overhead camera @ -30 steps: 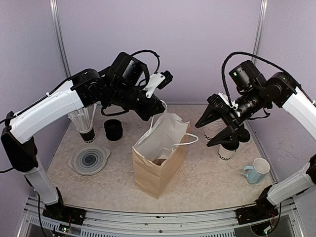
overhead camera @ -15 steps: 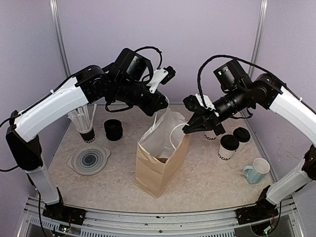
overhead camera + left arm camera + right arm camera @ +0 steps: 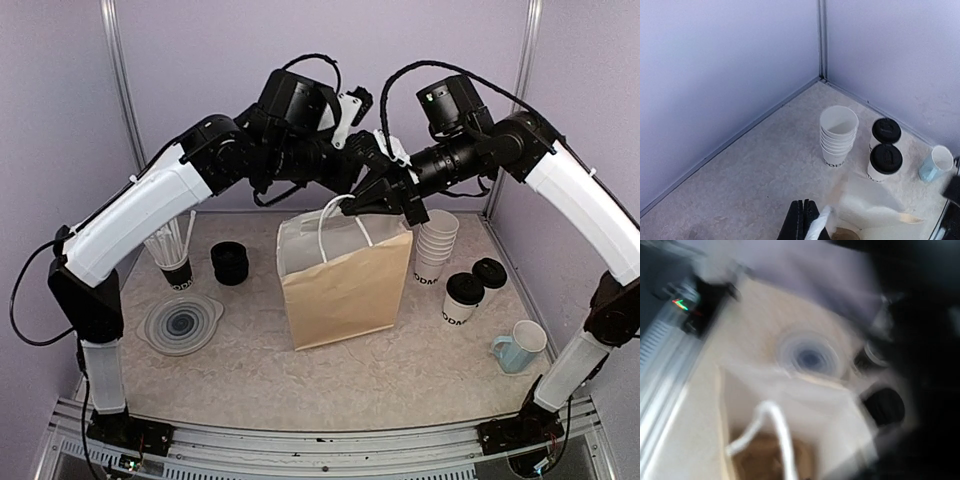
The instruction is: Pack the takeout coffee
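Over the table's middle, both claws meet at the paper bag (image 3: pixel 345 285) while the 2 takeout coffees (image 3: pixel 463 298) wait outside it.

Top view: within the last second the right claw (image 3: pixel 366 200) has swung in from beside the cups and snapped closed on the bag's white handle, opposite the left claw (image 3: pixel 343 183). The bag now is being lifted by its handles, which I judge is preparation only (neither coffee is packed yet). Both coffees sit right of the bag, well apart from and below either claw. Left wrist view: the left claw (image 3: pixel 801 225) is pinched fully closed on the handle cord (image 3: pixel 818 225), and the lidded pair (image 3: pixel 885 160) stands beside the lidless stack (image 3: pixel 839 132). Right wrist view: motion blur smears the handle loop (image 3: pixel 772 425) and the bag's mouth, so its fingers can't be made out.
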`<state>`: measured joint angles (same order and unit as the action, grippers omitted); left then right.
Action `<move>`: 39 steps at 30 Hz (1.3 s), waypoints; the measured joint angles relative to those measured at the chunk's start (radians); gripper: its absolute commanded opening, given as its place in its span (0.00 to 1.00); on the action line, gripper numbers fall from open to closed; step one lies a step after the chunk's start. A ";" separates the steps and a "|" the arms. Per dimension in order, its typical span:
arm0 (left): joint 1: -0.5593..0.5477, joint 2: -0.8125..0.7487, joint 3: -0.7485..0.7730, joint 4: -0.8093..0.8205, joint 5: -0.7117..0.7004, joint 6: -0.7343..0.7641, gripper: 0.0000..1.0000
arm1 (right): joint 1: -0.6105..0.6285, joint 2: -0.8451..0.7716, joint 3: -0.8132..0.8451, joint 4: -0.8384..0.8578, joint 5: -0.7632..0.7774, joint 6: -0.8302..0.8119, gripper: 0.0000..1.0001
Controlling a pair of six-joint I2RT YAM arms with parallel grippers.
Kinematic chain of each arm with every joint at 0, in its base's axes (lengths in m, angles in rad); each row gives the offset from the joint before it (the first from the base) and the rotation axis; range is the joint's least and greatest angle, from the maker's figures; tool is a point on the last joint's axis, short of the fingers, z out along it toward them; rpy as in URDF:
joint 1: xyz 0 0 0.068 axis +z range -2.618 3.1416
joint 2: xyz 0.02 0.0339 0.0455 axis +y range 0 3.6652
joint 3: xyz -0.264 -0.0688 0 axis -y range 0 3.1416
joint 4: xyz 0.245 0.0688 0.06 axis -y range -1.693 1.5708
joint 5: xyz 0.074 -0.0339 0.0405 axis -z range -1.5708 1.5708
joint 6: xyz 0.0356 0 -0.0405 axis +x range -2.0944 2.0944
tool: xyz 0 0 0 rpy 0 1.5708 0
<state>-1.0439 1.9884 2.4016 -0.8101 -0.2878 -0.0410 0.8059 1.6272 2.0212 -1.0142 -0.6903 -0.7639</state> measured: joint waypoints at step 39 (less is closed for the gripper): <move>0.148 -0.071 -0.072 0.069 0.241 -0.261 0.00 | -0.113 -0.050 -0.022 0.083 -0.078 0.058 0.00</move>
<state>-0.8955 1.9179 2.3291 -0.7406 -0.0463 -0.3023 0.6926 1.5772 1.9991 -0.9314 -0.7681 -0.7055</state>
